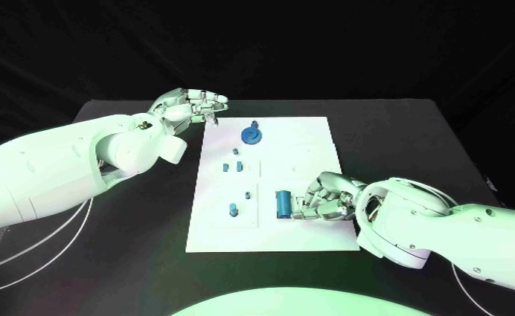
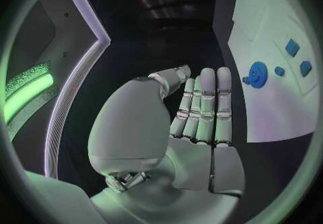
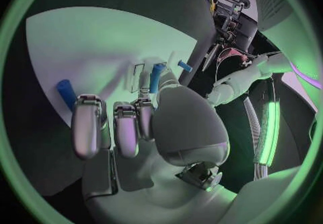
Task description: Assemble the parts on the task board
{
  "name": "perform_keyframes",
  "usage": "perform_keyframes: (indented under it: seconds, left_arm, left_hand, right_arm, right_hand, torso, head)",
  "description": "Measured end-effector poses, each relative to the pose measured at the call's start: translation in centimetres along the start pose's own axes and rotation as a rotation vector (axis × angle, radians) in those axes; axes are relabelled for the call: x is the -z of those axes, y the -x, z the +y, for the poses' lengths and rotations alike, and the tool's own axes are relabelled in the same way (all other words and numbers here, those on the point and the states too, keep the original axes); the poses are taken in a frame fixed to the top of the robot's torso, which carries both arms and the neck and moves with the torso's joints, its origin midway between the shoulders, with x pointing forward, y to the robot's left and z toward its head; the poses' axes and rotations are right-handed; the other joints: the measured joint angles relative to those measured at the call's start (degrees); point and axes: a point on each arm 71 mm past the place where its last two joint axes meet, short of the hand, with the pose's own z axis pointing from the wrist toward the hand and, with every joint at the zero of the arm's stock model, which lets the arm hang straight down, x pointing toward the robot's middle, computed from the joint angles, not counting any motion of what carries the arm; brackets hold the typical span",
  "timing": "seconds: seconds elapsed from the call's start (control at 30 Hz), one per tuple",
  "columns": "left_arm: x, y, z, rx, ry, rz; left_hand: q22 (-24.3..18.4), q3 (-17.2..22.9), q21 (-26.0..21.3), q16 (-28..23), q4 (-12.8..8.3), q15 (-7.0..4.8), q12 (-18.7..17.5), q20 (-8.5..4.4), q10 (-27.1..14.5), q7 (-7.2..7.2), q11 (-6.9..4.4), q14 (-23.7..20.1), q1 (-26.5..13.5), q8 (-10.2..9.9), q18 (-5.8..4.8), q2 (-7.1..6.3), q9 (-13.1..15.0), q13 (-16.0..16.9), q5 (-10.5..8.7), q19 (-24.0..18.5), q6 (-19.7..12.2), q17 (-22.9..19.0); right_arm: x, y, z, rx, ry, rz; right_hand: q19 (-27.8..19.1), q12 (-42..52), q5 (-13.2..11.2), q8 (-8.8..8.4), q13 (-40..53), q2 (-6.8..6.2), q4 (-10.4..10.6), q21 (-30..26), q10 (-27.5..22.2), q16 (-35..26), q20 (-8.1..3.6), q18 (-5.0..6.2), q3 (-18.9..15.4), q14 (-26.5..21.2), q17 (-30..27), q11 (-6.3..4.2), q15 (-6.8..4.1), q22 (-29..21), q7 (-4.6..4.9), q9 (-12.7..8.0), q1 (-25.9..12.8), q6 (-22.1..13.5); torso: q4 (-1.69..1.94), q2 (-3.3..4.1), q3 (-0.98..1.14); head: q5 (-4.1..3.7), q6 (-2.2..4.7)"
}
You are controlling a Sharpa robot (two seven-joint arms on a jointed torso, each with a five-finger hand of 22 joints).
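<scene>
Right hand sits lower right on the task board, fingers curled beside the blue cylinder; grip unclear. Left hand idles open, upper left. Next you need to secure that cylinder.

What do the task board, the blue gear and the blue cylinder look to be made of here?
Task board: flat white plate with a matte face, probably plastic or coated sheet.
Blue gear: solid blue, toothed rim, even colour suggests moulded or printed plastic.
Blue cylinder: same opaque blue with a dull sheen, likely plastic; it lies beside the right hand.
</scene>
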Motion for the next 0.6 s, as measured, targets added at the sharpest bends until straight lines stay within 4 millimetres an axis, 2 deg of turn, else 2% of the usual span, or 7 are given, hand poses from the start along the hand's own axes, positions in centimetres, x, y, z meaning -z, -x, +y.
perform_keyframes:
  seconds: [0.13, 0.2, 0.27, 0.37, 0.6]
  left_arm:
    - [0.0, 0.0, 0.0, 0.001, -0.005, 0.002]
    - [0.0, 0.0, -0.1, 0.001, -0.008, 0.004]
    - [0.1, -0.1, -0.1, 0.003, -0.014, 0.007]
    - [0.1, -0.2, -0.2, 0.006, -0.022, 0.013]
    - [0.1, -0.4, -0.3, 0.012, -0.037, 0.02]
  left_hand:
    - [-0.2, -0.2, -0.4, 0.0, 0.2, 0.0, 0.0, 0.0, 0.0, 0.0, 0.0, 0.0, -0.3, 0.3, -0.01, 0.21, -0.1, -0.1, 0.0, 0.0, 0.0, 0.0]
    - [-0.5, -0.6, -0.7, 0.0, 0.6, 0.0, 0.2, 0.0, -0.1, -0.06, -0.12, 0.0, -1.0, 0.3, -0.01, 0.06, -0.1, -0.1, 0.0, 0.0, -0.5, 0.0]
    - [-1.2, -1.5, -1.9, 0.0, 1.8, 0.0, 0.6, 0.02, -0.5, -0.09, -0.11, 0.0, -2.4, 0.6, -0.01, -0.19, -0.1, -0.1, 0.0, 0.0, -0.5, 0.0]
    - [-2.8, -3.5, -4.1, 0.0, 3.8, 0.22, 1.1, 0.69, -1.0, -0.21, -0.2, -0.2, -3.8, 1.1, 0.0, -0.72, 0.0, -0.1, -0.18, 0.7, -1.0, 0.3]
    - [-5.1, -6.7, -7.0, 0.5, 6.3, 0.22, 2.2, 0.71, -1.4, -0.41, -0.21, -0.2, -4.2, 1.7, -0.01, -1.01, 0.1, 0.1, -0.23, 2.3, -1.6, 0.5]
  right_arm:
    - [0.7, 1.4, -0.8, -0.02, 0.01, -0.049]
    - [1.0, 2.2, -1.3, -0.029, 0.015, -0.081]
    - [1.5, 3.3, -2.1, -0.036, 0.013, -0.122]
    - [2.3, 4.6, -3.4, -0.035, 0.0, -0.17]
    - [3.7, 6.1, -6.1, 0.023, -0.047, -0.237]
  right_hand:
    - [0.0, -0.7, 0.0, -1.95, 0.0, -1.7, 0.0, -2.5, 0.1, -0.3, 0.04, 0.01, 0.0, -0.1, 0.0, 0.76, 0.31, 0.0, 1.28, -0.6, 1.7, -2.4]
    - [0.1, -1.8, 0.0, -2.64, 0.0, -2.86, -0.3, -2.7, 0.2, -0.3, 0.54, 0.02, 0.3, 0.1, 0.0, 1.26, 0.7, 0.0, 1.73, -0.7, 2.9, -3.2]
    - [0.0, -2.6, 0.0, -3.27, 0.0, -4.09, -0.6, -2.7, 0.3, -0.3, 0.64, 0.02, 0.6, -0.1, 0.0, 1.31, 0.91, 0.0, 2.13, -0.8, 4.1, -3.6]
    - [0.1, -3.1, -0.4, -3.85, 0.0, -5.03, -0.9, -3.1, 0.3, -0.3, 0.96, 0.02, 0.9, 0.1, 0.0, 1.73, 1.12, 0.0, 2.4, -0.9, 5.8, -3.9]
    - [0.0, -3.3, -1.3, -4.17, 0.0, -5.42, -0.5, -3.3, 0.2, -0.3, 1.04, 0.03, 1.1, 0.0, 0.0, 1.83, 1.22, 0.0, 2.4, -0.5, 6.8, -3.9]
  torso:
    - [-0.02, -0.06, 0.0]
    - [-0.03, -0.08, 0.0]
    - [-0.04, -0.08, -0.02]
    - [-0.05, -0.08, -0.03]
    - [-0.14, -0.03, 0.04]
  head:
    - [-0.31, 0.08]
    - [-0.48, 0.1]
    - [-0.66, 0.18]
    - [-0.98, 0.34]
    - [-1.99, 0.51]
